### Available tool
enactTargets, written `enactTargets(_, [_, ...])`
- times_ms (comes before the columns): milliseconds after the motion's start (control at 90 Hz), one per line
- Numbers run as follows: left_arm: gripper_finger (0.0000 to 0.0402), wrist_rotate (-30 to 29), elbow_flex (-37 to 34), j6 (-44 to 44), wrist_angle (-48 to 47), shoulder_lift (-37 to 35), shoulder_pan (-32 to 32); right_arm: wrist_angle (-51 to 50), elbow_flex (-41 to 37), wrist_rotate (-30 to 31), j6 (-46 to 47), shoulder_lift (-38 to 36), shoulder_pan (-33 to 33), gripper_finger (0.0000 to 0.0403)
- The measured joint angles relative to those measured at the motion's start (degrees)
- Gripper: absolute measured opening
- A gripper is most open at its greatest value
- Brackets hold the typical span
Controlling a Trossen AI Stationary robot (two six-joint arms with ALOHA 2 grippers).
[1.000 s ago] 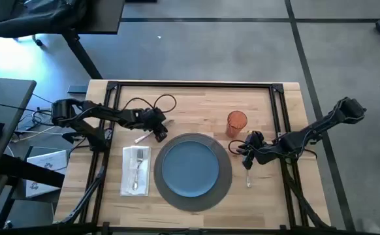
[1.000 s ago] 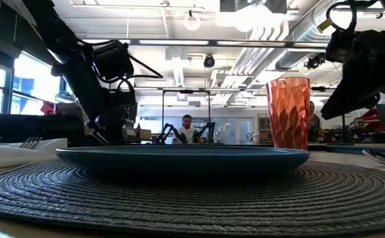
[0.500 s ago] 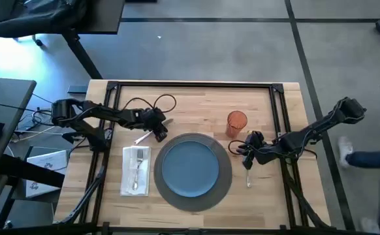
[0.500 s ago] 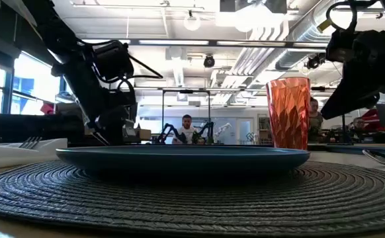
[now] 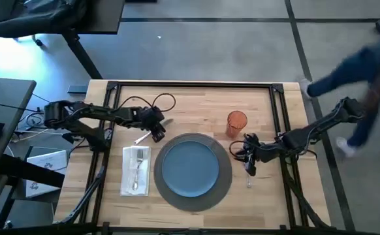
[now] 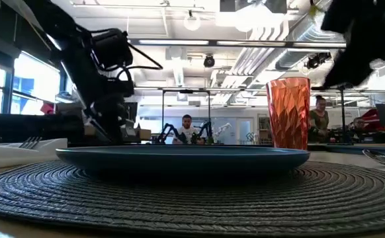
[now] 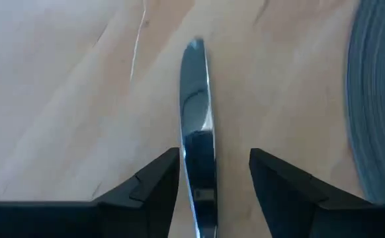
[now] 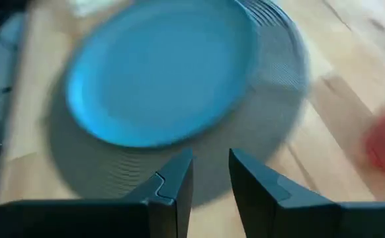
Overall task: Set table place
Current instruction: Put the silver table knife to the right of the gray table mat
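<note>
1. Left gripper (image 5: 156,133) sits just off the placemat's (image 5: 224,181) far-left edge; fingers (image 7: 154,185) spread either side of a knife (image 7: 198,142) lying on the table (image 5: 196,104), not clamped.
2. Right gripper (image 5: 250,164) at the placemat's right edge, near the orange cup (image 5: 236,122); fingers (image 8: 178,177) parted with nothing between them.
3. Blue plate (image 5: 189,167) centred on placemat; fork (image 5: 137,166) on napkin (image 5: 126,179) to its left, spoon (image 5: 248,179) to its right.

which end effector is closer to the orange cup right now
Right. The right end effector sits just below and slightly right of the orange cup, beside the placemat. The left end effector is far across the table, over the knife.
</note>
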Motion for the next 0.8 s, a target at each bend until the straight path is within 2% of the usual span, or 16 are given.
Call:
enactTargets(122, [0.017, -0.08, 0.17, 0.32, -3.85, -3.33, -0.89, 1.93, 3.23, 0.53, -6.51, 0.22, -0.19, 0.0083])
enactTargets(267, [0.017, -0.19, 0.15, -0.14, -8.51, -6.24, -1.81, 9.19, 5.41, 3.23, -15.3, 3.57, -3.11, 0.0083])
enactTargets(367, [0.017, -0.19, 0.15, -0.16, -9.64, -7.03, -2.28, 12.04, 9.28, 3.2, -20.39, 9.46, -7.51, 0.0083])
enactTargets(644, [0.017, -0.21, 0.15, -0.1, -9.46, -7.21, -2.45, 6.85, 28.91, 1.42, -29.29, 28.78, -20.79, 0.0083])
enactTargets(800, [0.017, -0.23, 0.16, -0.08, -10.96, -7.33, -2.45, 6.0, 38.69, -4.11, -30.15, 40.02, -26.89, 0.0083])
